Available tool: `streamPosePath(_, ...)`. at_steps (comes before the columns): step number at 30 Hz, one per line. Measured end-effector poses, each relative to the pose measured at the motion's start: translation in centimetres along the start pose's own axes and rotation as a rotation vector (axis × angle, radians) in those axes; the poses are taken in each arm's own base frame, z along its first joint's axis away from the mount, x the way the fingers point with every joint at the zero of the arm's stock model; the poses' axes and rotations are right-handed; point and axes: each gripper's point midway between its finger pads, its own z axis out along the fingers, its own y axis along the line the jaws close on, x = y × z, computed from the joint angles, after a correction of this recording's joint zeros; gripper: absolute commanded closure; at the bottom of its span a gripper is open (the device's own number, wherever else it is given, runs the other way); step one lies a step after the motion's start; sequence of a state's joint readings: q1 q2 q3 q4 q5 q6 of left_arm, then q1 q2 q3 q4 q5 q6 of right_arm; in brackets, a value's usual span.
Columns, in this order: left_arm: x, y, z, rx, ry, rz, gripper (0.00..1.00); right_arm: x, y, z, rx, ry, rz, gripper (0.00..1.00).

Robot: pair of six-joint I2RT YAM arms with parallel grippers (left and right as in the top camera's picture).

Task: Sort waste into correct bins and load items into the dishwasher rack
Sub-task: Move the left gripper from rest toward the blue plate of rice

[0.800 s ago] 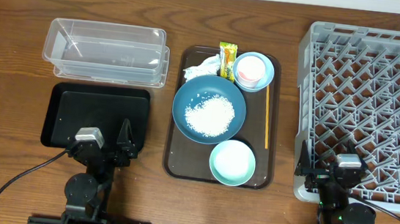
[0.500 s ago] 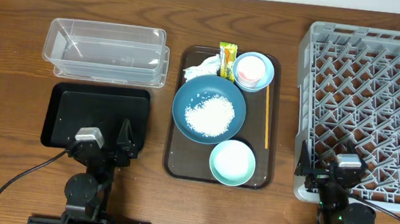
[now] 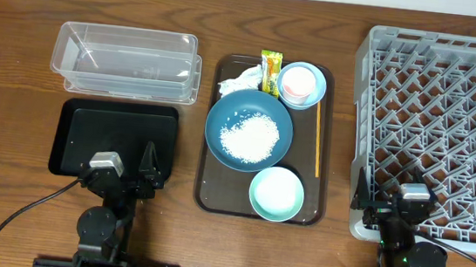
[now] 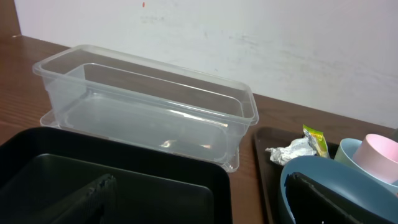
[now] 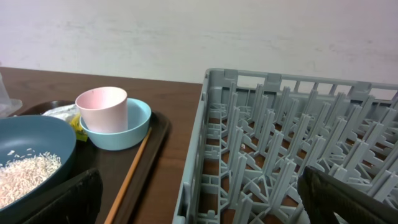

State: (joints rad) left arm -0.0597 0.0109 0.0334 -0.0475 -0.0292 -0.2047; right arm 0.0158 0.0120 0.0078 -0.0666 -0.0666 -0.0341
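A dark-blue plate [image 3: 222, 114] with a heap of rice [image 3: 249, 139] lies on the brown serving tray [image 3: 318, 189]. Behind it are a crumpled tissue [image 3: 237, 84], a yellow-green wrapper [image 3: 270, 72] and a pink cup [image 3: 298, 84] standing in a mint bowl [image 3: 317, 80]. A second bowl [image 3: 277, 193] sits in front and an orange stick [image 3: 317, 139] lies along the right side. The clear container [image 3: 127, 61] and black tray [image 3: 107, 130] are to the left, the grey rack [image 3: 450, 110] to the right. My left gripper [image 3: 122, 173] hangs open over the black tray's near edge. My right gripper [image 3: 386, 205] stands open at the rack's near-left corner. Both are empty.
A white wall runs behind the wooden table [image 3: 15, 86]. In the left wrist view the clear container [image 4: 149, 106] stands just beyond the black tray [image 4: 124, 180]. In the right wrist view the rack's left wall [image 5: 205, 155] runs away ahead, with the stick [image 5: 134, 168] to its left.
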Motion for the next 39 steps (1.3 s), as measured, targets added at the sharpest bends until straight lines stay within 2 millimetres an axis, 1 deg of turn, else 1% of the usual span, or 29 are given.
streamPosePath(35, -0.2, 0.0, 0.0, 0.003, -0.01, -0.002, 0.12, 0.0, 0.0, 0.0, 0.0, 0.0, 0.0, 0.01)
streamPosePath(37, -0.1, -0.4, 0.1, 0.025, -0.011, -0.032, 0.12, 0.0, 0.0, 0.0, 0.0, 0.0, 0.0, 0.01)
streamPosePath(39, 0.5, -1.6, 0.0, 0.096, 0.024, -0.109, 0.12, 0.0, 0.0, 0.0, 0.0, 0.0, 0.0, 0.01)
